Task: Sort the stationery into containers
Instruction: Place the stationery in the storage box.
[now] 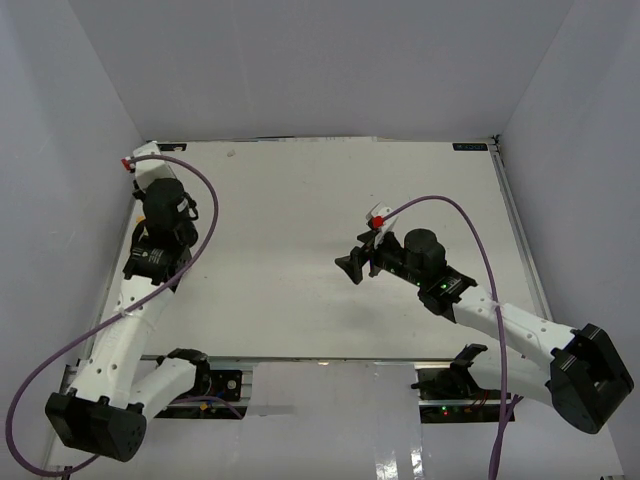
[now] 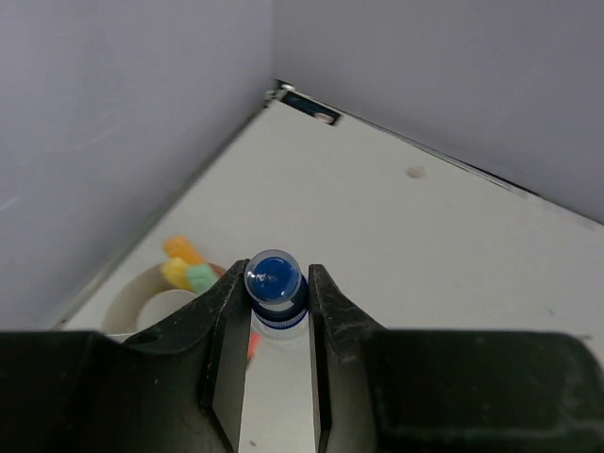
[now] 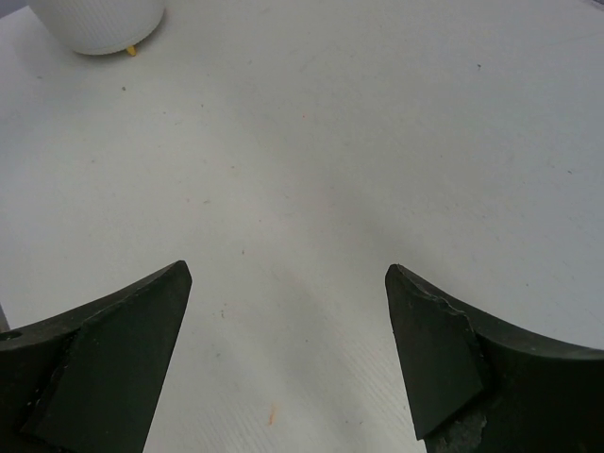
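In the left wrist view my left gripper [image 2: 277, 276] is shut on the blue cap of a white bottle [image 2: 273, 282], which is held up off the table between the fingers. Just left of it is the round white dish [image 2: 142, 300], holding yellow, orange and green items [image 2: 187, 269]. An orange-red sliver [image 2: 252, 345] shows beside the bottle. In the top view the left arm [image 1: 165, 205] hides its fingers, the bottle and the dish. My right gripper [image 1: 352, 268] is open and empty over the bare table middle, as its wrist view [image 3: 288, 269] shows. The dish's ribbed wall [image 3: 94, 24] is far ahead of it.
The white table [image 1: 300, 200] is boxed in by grey walls [image 2: 123, 113] at the back and both sides. The left gripper works close to the back-left corner, next to the left wall. A small yellow speck [image 3: 130, 51] lies by the dish's foot.
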Robot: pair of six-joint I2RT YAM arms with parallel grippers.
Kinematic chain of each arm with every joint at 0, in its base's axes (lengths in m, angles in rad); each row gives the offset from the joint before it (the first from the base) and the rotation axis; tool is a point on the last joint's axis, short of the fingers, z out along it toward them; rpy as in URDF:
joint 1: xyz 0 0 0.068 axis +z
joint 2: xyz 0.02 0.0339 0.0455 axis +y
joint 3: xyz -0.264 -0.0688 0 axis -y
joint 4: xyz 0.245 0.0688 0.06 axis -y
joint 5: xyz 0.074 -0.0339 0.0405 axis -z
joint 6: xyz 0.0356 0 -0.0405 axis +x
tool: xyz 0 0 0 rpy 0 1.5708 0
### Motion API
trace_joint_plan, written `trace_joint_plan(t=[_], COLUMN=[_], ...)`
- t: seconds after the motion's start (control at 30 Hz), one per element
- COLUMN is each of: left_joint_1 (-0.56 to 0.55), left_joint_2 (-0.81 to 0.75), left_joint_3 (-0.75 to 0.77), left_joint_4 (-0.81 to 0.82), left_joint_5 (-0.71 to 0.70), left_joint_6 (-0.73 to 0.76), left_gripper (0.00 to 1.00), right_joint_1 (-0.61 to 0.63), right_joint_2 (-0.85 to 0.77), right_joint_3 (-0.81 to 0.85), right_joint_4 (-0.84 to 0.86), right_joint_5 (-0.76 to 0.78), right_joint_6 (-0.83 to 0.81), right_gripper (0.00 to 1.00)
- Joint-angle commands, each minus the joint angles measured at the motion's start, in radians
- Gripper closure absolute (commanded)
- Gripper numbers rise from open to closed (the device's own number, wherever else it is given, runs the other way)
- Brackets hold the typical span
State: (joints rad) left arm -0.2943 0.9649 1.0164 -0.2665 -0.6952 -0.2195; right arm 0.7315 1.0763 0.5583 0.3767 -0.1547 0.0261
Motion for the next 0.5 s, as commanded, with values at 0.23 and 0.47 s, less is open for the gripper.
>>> trace_joint_plan(t=[0.23,0.47], left_joint_1=[0.357,0.422], left_joint_2=[0.049,0.061], left_joint_3=[-0.098,-0.173], left_joint_4=[0.108,0.151], left_joint_5=[0.039,0.076], left_joint_6=[0.042,0.002], left_gripper=[1.0,1.0], right_joint_1=[-0.001,-0.001], right_joint_2=[-0.03,-0.032], right_joint_3=[-0.001,-0.009], right_joint_4=[-0.012,-0.005], right_joint_5=[0.015,0.02], right_joint_6=[0.005,0.006], right_gripper=[0.1,0.1])
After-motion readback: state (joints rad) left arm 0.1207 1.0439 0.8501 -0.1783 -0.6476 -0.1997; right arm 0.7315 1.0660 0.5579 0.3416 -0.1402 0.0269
